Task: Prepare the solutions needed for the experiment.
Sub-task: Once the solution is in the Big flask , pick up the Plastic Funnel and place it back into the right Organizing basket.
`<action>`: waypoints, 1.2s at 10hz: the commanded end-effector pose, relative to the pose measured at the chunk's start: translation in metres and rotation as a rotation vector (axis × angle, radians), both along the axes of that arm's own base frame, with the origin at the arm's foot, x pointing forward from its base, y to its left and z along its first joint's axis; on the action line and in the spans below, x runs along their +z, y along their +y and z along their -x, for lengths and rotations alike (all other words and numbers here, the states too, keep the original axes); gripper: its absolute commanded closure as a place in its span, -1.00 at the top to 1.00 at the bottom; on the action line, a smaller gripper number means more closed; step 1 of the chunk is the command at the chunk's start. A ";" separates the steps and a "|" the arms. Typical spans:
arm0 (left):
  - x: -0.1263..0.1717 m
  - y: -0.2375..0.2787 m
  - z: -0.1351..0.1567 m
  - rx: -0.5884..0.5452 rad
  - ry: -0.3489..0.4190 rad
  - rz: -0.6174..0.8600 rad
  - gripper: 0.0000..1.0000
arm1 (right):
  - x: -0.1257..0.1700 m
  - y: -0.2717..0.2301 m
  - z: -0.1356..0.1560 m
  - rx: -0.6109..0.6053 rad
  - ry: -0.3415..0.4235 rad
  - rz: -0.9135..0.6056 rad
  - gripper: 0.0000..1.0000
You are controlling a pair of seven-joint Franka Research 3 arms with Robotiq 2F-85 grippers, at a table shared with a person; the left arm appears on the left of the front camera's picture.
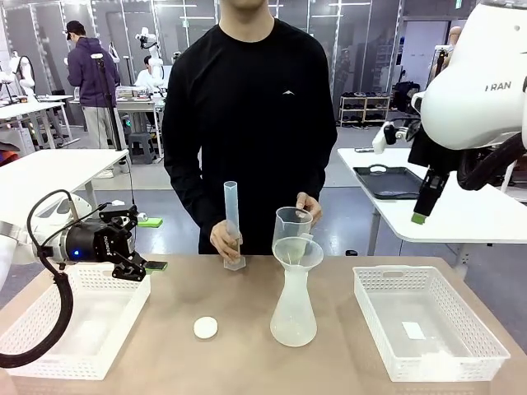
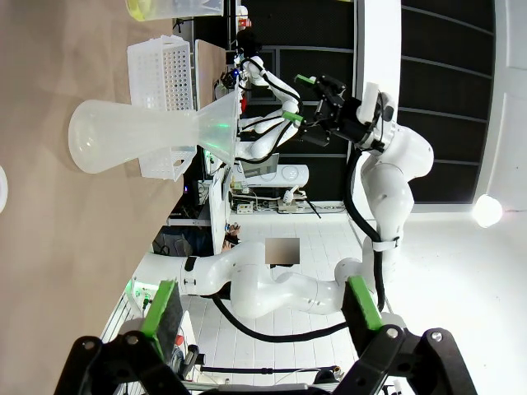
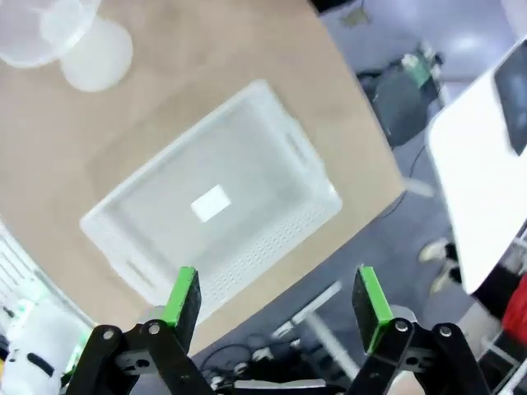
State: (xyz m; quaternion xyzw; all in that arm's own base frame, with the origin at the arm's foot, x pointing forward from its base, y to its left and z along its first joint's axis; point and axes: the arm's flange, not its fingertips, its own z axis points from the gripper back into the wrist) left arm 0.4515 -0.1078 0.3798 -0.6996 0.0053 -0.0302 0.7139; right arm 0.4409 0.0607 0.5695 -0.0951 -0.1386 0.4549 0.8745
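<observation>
Our left gripper (image 2: 262, 311) and right gripper (image 3: 276, 298) both stand fingers apart, empty, out at the sides of the table (image 1: 239, 346), we judge to leave the person room. The person's hand (image 1: 310, 206) holds a beaker (image 1: 292, 224) behind the flask (image 1: 293, 309); the solutions (image 2: 169, 8) lie shallow in that beaker

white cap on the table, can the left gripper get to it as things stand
Probably yes. The cap lies on bare table beside the basket, and the open left gripper hangs nearby with nothing between.
</observation>
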 end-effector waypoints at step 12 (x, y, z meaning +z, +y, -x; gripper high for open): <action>0.002 0.000 0.000 -0.005 0.006 0.006 1.00 | -0.047 -0.113 -0.019 -0.384 0.321 -0.546 0.84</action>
